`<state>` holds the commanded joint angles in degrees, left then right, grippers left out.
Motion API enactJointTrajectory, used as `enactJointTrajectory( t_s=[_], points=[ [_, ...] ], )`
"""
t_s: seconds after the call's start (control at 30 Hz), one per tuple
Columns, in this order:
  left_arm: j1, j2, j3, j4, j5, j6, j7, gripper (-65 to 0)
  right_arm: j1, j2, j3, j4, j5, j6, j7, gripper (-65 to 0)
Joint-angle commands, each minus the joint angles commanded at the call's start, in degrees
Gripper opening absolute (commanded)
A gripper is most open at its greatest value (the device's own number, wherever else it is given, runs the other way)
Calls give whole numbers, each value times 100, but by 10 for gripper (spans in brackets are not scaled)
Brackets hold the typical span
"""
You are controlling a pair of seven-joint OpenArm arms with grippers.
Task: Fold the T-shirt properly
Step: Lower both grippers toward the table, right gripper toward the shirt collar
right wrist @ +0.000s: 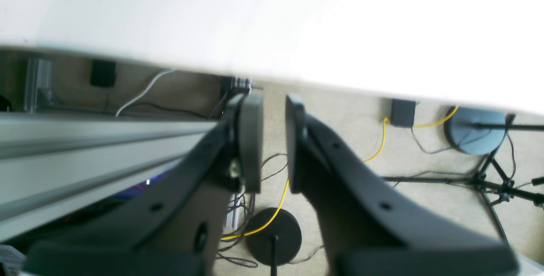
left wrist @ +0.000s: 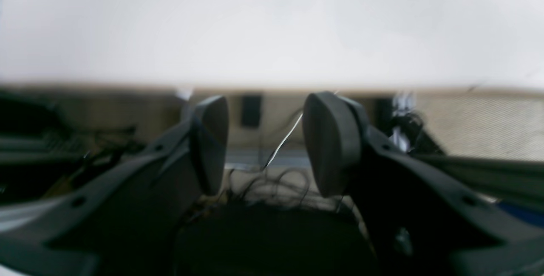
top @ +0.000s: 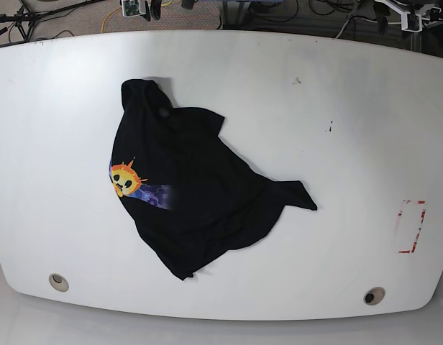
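Left wrist view: 2 dark pads of the left gripper [left wrist: 263, 144] fill the foreground, spread wide with nothing between them. Beyond them is the white table [left wrist: 272, 25] edge, seen from low down, then blurred floor with cables [left wrist: 272, 182]. No cloth anywhere in this view.

Right wrist view: right gripper [right wrist: 272, 144] has its pads parted by a narrower gap, also empty. A metal rail [right wrist: 85, 148] runs along the left side. Below are carpet, a yellow cable [right wrist: 378, 144] and round stand bases [right wrist: 274, 235]. Table edge is overhead, so this arm sits off the table too.

Base view: only the tips of both arms show, at the far edge of the table. T-shirt [top: 196, 190] lies crumpled on the table, left of centre and well apart from the red marking [top: 412, 226] on the right. It is bunched, not spread:
- 1 lobe reaches toward the far edge
- 1 pointed corner trails right
- 1 corner points toward the near edge
- sun print and blue-purple patch sit on its left margin

Judgement: task is at step 0. Nothing is flattened and no fold is made. Both arms look parked off the table.

Next move likely needs both arms over the shirt, each pinching 1 outer corner or the hem, then pulling apart to lay it flat. Which bunched part is sleeve or hem I cannot tell from here.
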<state>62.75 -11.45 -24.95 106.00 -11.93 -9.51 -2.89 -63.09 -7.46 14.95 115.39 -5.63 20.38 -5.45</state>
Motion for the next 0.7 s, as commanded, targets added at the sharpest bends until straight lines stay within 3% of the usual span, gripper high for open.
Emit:
enactJointTrajectory(
  t_s=[0.17, 0.23, 0.5, 0.7],
  points=[
    [-301, -12, 86, 6, 28, -25, 162, -330, 143, 29, 235, 1, -129, -8, 0, -546],
    [-736, -21, 263, 126, 18, -10, 331, -313, 708, 81, 573, 17, -312, 46, -45, -512],
    [-990, -2, 360, 114, 24, -10, 371, -310, 1098, 119, 622, -60, -361, 46, -62, -487],
    [-1152, 13, 448, 22, 41, 18, 341, -321, 1242, 167, 652, -36, -426, 79, -97, -509]
  ],
)
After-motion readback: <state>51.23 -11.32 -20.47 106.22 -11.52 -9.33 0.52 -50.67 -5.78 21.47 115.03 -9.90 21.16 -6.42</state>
